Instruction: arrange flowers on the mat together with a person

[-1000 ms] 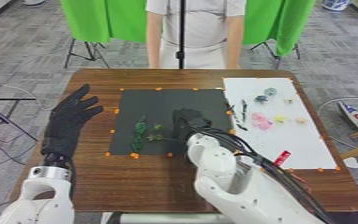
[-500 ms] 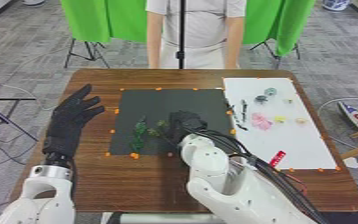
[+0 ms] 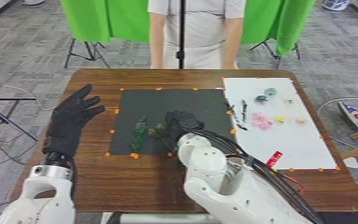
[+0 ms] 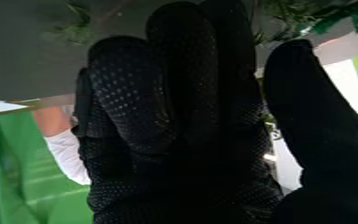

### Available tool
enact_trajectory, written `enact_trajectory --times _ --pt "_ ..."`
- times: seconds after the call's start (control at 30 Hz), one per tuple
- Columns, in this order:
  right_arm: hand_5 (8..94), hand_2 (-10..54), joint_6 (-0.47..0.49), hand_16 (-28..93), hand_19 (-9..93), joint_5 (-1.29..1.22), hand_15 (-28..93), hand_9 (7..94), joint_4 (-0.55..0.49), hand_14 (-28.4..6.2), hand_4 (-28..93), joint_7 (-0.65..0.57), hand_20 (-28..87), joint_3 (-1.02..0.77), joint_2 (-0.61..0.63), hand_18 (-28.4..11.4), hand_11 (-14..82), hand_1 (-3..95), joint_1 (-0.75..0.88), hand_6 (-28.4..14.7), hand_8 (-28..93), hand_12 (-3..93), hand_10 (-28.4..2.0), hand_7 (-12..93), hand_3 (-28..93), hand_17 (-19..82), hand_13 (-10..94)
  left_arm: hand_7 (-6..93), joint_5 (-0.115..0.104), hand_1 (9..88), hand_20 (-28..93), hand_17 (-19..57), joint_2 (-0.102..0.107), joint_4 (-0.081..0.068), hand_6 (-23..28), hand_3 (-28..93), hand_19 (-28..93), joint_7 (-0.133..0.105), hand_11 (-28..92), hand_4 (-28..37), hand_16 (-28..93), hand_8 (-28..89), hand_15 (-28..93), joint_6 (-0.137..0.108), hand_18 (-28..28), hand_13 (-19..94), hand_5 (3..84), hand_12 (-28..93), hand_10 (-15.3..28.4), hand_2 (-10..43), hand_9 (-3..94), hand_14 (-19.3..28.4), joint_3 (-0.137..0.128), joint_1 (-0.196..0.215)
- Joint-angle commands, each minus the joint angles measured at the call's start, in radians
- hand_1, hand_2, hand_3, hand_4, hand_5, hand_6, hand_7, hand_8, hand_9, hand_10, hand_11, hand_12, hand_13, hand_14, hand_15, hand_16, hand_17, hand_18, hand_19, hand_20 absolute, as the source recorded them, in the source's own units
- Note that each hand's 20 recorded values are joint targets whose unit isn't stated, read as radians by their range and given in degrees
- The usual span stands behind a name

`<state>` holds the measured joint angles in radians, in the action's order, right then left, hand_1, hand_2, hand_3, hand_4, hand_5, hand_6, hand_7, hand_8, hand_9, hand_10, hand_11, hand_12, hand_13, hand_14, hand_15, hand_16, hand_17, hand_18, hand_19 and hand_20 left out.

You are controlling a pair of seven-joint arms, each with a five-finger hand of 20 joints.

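Over the middle of the black mat (image 3: 162, 102), my right hand (image 3: 184, 120) is held low, its fingers curled. Beside it to the left lies a small green sprig (image 3: 156, 131), and farther left a longer dark green sprig (image 3: 140, 134). In the right wrist view, my right hand (image 4: 189, 115) has curled fingers, with the thumb apart from them. Green leaves (image 4: 291, 21) show beyond the fingertips and thumb, and another bit of greenery (image 4: 73, 27) lies on the mat. My left hand (image 3: 69, 117) is open over the table's left side.
On the white sheet (image 3: 291, 147) at the right lie a pink flower (image 3: 261, 121), a pale yellow flower (image 3: 280, 119), blue-grey flowers (image 3: 270, 92) and dark stems (image 3: 243, 111). A red tag (image 3: 274, 158) is on its near part. Orange markers line the mat's edges.
My right hand has moved slightly left and towards the robot over the mat, and its arm has shifted left too. The left hand has stayed in place.
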<state>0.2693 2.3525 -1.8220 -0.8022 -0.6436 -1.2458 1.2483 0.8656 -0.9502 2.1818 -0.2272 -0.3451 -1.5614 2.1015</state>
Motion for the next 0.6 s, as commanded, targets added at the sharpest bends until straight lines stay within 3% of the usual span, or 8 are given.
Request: enact_trajectory --times 0.03,0.37,0.6 --pt "88.1 -0.5 -0.044 19 93 0.013 54 93.3 -0.023 -10.0 -19 -0.005 7 -0.007 -0.025 -25.0 30.9 36.8 0.011 -0.5 -11 20.5 -12.9 16 66 41 88 9.8 0.001 23.3 9 -8.7 -0.003 -0.003 7.1 79 46 0.005 23 -27.2 -8 -8 48 -0.003 27.1 27 35.4 9 18.2 7.1 35.8 25.9 0.005 0.001" --pt "85.0 -1.3 -0.139 20 93 0.032 52 93.5 -0.043 -9.6 -19 0.029 6 -0.005 -0.009 -25.2 29.3 36.1 0.007 -1.3 -11 20.3 -12.2 16 66 42 89 9.8 -0.009 23.3 9 -8.7 0.004 -0.003 7.2 79 46 0.006 23 -27.0 -8 -8 47 -0.01 26.9 27 35.6 9 18.2 7.2 35.8 25.8 0.01 0.004" --pt "82.5 -2.2 -0.176 21 93 0.032 52 93.7 -0.053 -9.0 -19 0.038 6 -0.007 -0.003 -25.0 31.3 35.2 0.002 -1.0 -11 19.5 -11.8 15 67 42 90 9.8 -0.007 23.3 9 -8.7 -0.001 -0.005 7.2 79 46 0.03 23 -27.0 -8 -8 47 -0.007 26.9 27 35.5 9 18.2 7.2 35.7 25.7 0.007 -0.011"
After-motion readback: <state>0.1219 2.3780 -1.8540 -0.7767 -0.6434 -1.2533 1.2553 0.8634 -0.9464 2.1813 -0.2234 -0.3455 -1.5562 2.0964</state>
